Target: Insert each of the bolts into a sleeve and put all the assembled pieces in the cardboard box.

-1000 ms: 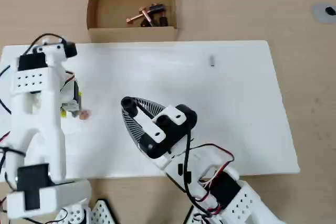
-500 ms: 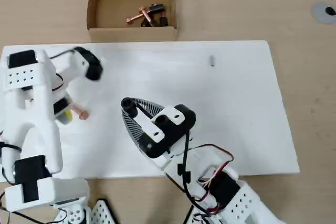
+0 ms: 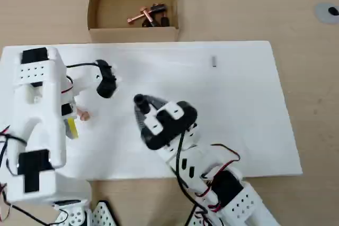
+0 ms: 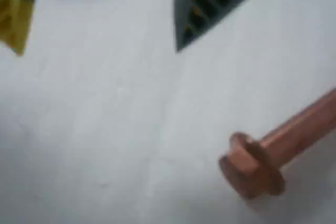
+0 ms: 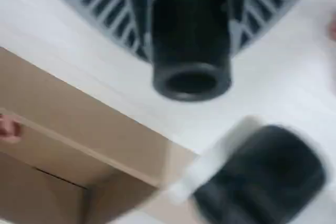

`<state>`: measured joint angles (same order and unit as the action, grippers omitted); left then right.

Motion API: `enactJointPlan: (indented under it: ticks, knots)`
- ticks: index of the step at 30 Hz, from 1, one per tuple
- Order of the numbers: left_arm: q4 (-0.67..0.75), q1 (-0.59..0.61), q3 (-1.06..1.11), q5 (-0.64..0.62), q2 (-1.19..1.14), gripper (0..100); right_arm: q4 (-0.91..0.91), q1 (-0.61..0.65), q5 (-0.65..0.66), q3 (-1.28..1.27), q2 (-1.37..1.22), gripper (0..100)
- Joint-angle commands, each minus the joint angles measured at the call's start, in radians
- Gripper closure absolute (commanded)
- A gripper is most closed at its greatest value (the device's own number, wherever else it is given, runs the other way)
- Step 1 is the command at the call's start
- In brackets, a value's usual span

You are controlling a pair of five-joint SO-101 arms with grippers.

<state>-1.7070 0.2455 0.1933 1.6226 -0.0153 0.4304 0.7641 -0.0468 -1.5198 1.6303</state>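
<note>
Right pincer (image 3: pixel 144 107) of mine clamped on black sleeve (image 5: pixel 191 40), bore facing outward, near centre of mat (image 3: pixel 238 104). My left pincer (image 4: pixel 100 45) spread, nothing between jaws. Copper bolt (image 4: pixel 260 156) lies loose on mat toward 9 o'clock, just beside it. Bolt probably rigid metal: small, light, smooth, apt to roll. Best pinch mid-shank, leaving tip free. Sleeve looks stiff, tolerates firm squeeze. At 12 o'clock, cardboard box (image 3: pixel 95 9), finished pieces (image 3: pixel 149 15) inside.

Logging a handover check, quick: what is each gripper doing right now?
Left gripper: fingers open, holding nothing; copper bolt lies beside it.
Right gripper: shut on the black sleeve.
</note>
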Motion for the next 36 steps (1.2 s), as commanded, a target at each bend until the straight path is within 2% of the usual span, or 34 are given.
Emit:
enactJointPlan:
  ticks: [1, 7, 10, 14, 18, 21, 24, 30, 36]
  knots:
    - [0.005, 0.003, -0.011, 0.305, -0.058, 80, 0.005, -0.07, 0.012, 0.058, 0.018, 98.9]
    - [0.084, 0.031, -0.075, 0.321, -0.199, 80, 0.072, -0.131, 0.014, 0.059, 0.018, 98.9]
    - [0.084, 0.031, -0.083, 0.374, -0.254, 80, 0.089, -0.147, 0.015, 0.061, 0.018, 98.9]
    - [0.126, 0.031, -0.087, 0.388, -0.306, 80, 0.089, -0.148, 0.077, 0.062, 0.018, 98.9]
    - [0.155, 0.023, -0.094, 0.388, -0.329, 80, 0.089, -0.148, 0.084, 0.07, 0.016, 98.9]
    - [0.147, 0.002, -0.123, 0.382, -0.288, 80, 0.089, -0.148, 0.084, 0.064, 0.016, 98.9]
    - [0.06, -0.011, -0.195, 0.39, -0.216, 80, 0.089, -0.148, 0.084, 0.062, 0.016, 98.9]
    - [0.029, -0.02, -0.252, 0.503, -0.094, 80, 0.103, -0.196, 0.084, 0.051, 0.016, 98.9]
    - [0.035, -0.025, -0.241, 0.595, -0.082, 80, 0.141, -0.202, 0.084, 0.054, 0.016, 98.9]
